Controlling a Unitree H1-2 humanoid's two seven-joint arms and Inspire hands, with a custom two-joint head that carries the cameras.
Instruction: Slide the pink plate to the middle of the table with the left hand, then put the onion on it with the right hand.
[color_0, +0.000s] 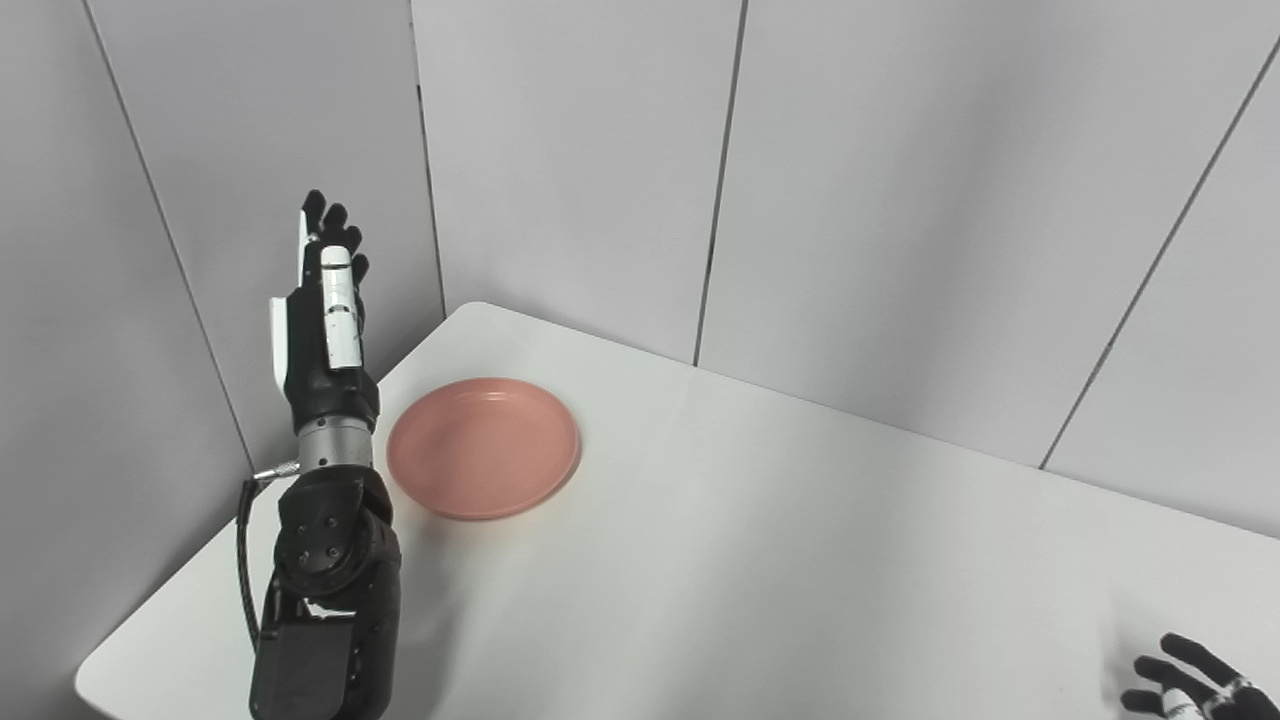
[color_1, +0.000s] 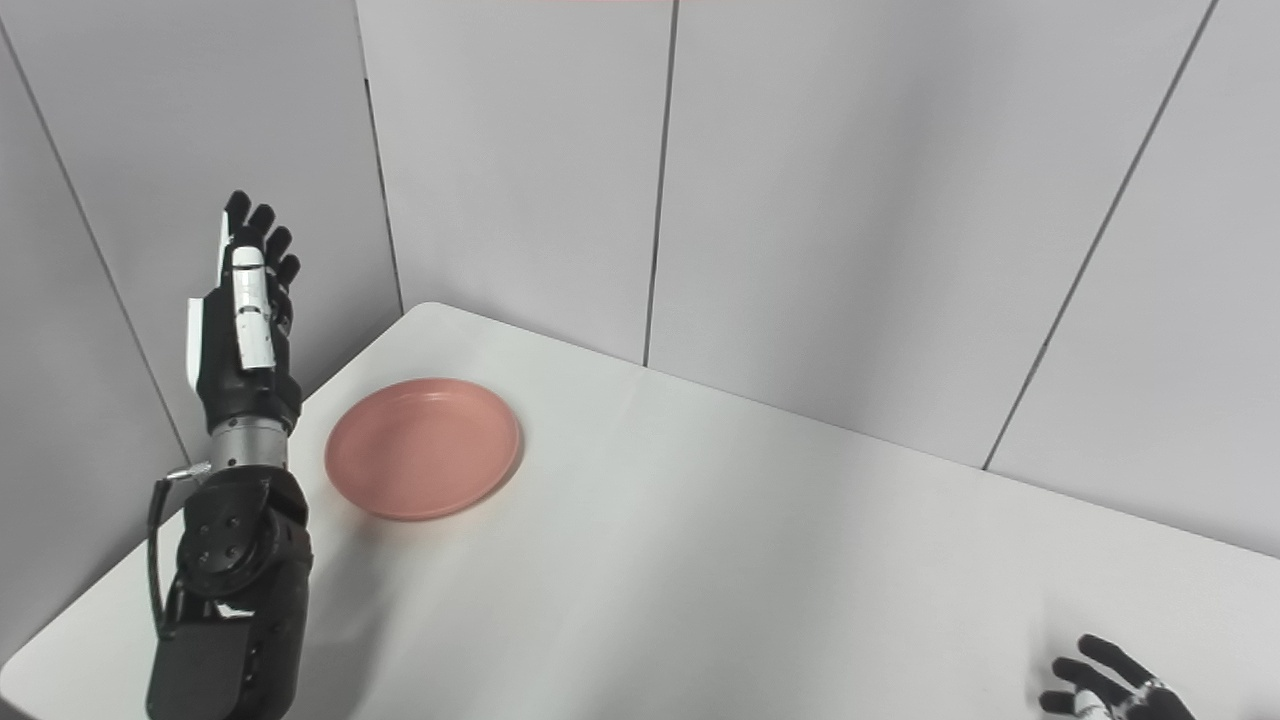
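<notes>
The pink plate (color_0: 483, 447) lies near the left far corner of the table (color_0: 760, 560), not yet slid to the middle. The left hand (color_0: 325, 310) is raised beside it, fingers extended upward and held close together, empty. For the slide, the fingers should be lowered against the plate's outer left rim and a steady sideways push applied (the raised lip gives purchase). The plate appears smooth, round and shallow; the table is matte white. Only the spread fingertips of the right hand (color_0: 1190, 685) are visible; no onion is in view.
</notes>
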